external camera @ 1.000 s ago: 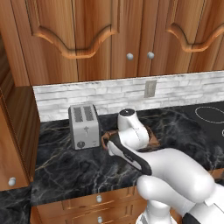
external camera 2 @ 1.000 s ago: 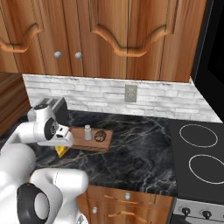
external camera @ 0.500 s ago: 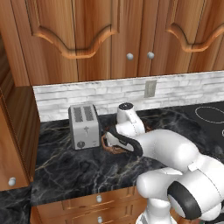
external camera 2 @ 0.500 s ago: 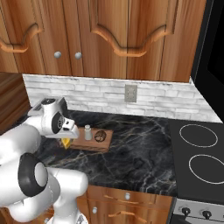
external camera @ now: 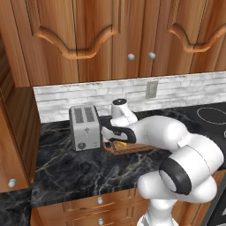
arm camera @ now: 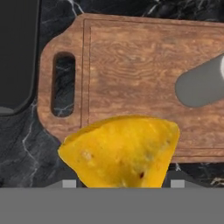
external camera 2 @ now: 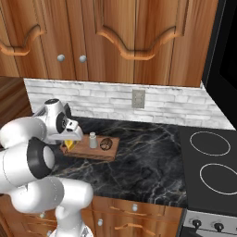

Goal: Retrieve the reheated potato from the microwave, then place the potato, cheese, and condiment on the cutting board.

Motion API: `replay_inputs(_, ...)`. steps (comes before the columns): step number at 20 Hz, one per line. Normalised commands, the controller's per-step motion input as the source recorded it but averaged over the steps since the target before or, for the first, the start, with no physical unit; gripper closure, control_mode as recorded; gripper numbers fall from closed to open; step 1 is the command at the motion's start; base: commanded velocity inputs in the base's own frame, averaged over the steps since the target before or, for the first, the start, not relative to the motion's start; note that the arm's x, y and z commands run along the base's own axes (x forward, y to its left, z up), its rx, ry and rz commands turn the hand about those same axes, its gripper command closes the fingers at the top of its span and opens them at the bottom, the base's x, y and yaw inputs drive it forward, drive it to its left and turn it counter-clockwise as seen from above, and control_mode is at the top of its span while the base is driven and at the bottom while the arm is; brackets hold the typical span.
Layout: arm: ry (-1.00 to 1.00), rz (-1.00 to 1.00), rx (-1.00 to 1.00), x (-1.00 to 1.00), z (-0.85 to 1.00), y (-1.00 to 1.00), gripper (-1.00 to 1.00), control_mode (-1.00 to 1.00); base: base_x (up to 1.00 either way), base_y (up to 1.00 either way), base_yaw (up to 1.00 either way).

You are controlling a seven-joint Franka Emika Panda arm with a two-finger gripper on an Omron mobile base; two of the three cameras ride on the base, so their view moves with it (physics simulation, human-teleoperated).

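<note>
**Bringing the cheese down onto the cutting board**

Holding the cheese (arm camera: pixel 120 151) between the gripper (arm camera: pixel 120 183) fingers, I have it above the near edge of the cutting board (arm camera: pixel 131 65), toward the handle-slot end. The yellow wedge fills the gap between the two tips, so I read the jaws as clamped on it.

The potato (external camera 2: pixel 106 144) already sits on the board, toward the end away from the handle. The condiment shaker (external camera 2: pixel 93 140) stands on the board too, between the potato and the cheese.

My worry is the drop point. Part of the wedge overhangs the board's near rim, so letting go here could tip it off onto the black marble counter (external camera 2: pixel 152 171). I judge a small push farther over the board is needed first.

The second risk is the shaker: it stands near the cheese and looks light, so a sideways swing of the hand could knock it over.

The toaster (external camera: pixel 84 127) stands just beside the board's handle end, which closes off that side. The stretch of the board by the cheese is bare wood, and the counter on the stove side of the board is open for pulling away.
</note>
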Motion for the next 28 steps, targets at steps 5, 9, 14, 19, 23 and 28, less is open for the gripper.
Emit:
replay_inputs(5,0.00,0.00,-0.04,0.24,-0.10,-0.01,1.00,-1.00,0.00,0.00,0.00)
replay_inputs(9,0.00,0.00,-0.04,0.14,-0.09,-0.06,1.00,-1.00,0.00,0.00,0.00)
replay_inputs(14,0.00,0.00,0.00,0.08,-0.14,-0.04,1.00,-1.00,0.00,0.00,0.00)
replay_inputs(19,0.00,0.00,0.00,0.11,-0.12,-0.09,1.00,-1.00,0.00,0.00,0.00)
replay_inputs(23,0.00,0.00,0.00,0.14,-0.10,-0.08,1.00,-1.00,0.00,0.00,0.00)
replay_inputs(28,0.00,0.00,0.00,0.13,-0.08,-0.04,1.00,-1.00,0.00,0.00,0.00)
